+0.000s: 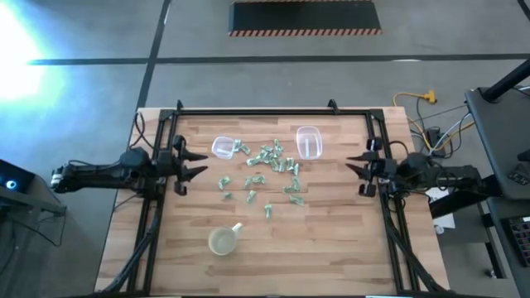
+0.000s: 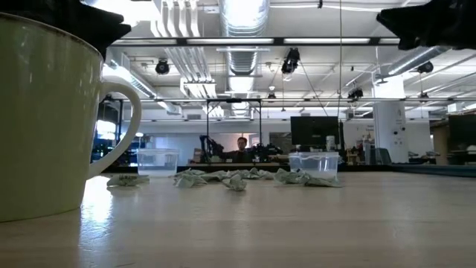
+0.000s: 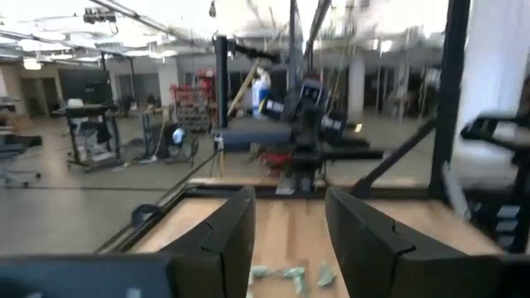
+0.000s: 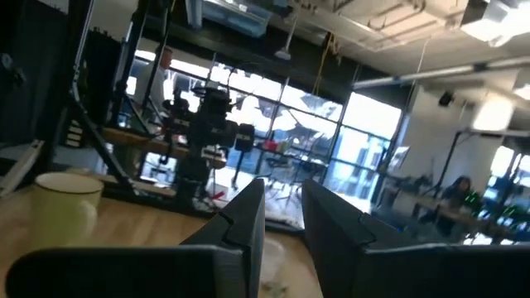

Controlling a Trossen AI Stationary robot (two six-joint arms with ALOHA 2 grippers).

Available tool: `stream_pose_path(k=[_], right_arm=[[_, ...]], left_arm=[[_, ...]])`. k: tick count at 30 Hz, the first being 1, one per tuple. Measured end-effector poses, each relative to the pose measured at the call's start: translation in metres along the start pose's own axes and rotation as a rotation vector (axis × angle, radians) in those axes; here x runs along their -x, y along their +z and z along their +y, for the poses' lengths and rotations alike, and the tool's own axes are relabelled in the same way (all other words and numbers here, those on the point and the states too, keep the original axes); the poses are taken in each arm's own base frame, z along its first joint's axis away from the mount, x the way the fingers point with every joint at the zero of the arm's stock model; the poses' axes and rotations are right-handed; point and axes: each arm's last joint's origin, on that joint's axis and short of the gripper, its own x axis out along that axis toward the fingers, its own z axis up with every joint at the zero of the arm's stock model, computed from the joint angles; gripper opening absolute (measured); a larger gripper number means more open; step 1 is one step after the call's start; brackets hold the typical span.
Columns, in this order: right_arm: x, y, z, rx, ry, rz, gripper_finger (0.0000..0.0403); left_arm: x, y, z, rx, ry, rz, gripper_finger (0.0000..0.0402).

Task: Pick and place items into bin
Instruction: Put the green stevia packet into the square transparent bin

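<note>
So far I count nothing binned: tiny pale green and silvery pieces (image 1: 263, 170) lie scattered mid-table between two empty clear plastic containers (image 1: 224, 147), left gripper (image 1: 189, 163) parked at its edge, fingers apart, right gripper (image 1: 356, 166) opposite, fingers narrowly apart, both empty.

The left arm reaches in level from the left side of the table, its left gripper (image 1: 195, 163) raised above the wood with fingers spread apart and nothing between them. Opposite it, the right arm stretches in from the right side, the right gripper (image 1: 351, 164) also aloft, its fingers parted by a narrower gap, empty.
</note>
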Motion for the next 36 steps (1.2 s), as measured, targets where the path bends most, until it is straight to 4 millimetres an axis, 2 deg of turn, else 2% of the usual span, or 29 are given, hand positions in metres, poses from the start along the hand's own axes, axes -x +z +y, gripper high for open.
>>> stream_pose_path(k=[4, 9, 13, 16, 25, 32, 36], right_arm=[[0.000, 0.008, -0.003, 0.065, -0.005, -0.011, 0.0073], [-0.001, 0.010, -0.004, 0.102, -0.005, -0.007, 0.0073], [-0.002, 0.008, -0.003, 0.107, 0.006, 0.019, 0.0073], [-0.001, 0.003, -0.001, 0.116, 0.028, 0.071, 0.0073], [0.001, -0.010, 0.003, 0.032, 0.038, 0.214, 0.0073], [0.001, -0.012, 0.003, -0.048, 0.035, 0.234, 0.0073], [0.001, -0.012, 0.003, -0.079, 0.033, 0.237, 0.0073]], left_arm=[[-0.017, 0.006, -0.001, -0.059, -0.018, 0.206, 0.0132], [-0.040, 0.003, -0.001, 0.020, 0.003, 0.558, 0.0132], [-0.063, 0.001, -0.003, 0.032, 0.005, 0.709, 0.0132], [-0.083, 0.002, -0.006, 0.044, -0.038, 0.749, 0.0132], [-0.115, -0.041, -0.012, 0.059, -0.092, 1.136, 0.0132], [-0.123, -0.068, -0.021, 0.079, -0.131, 1.257, 0.0132], [-0.125, -0.076, -0.026, 0.052, -0.130, 1.290, 0.0132]])
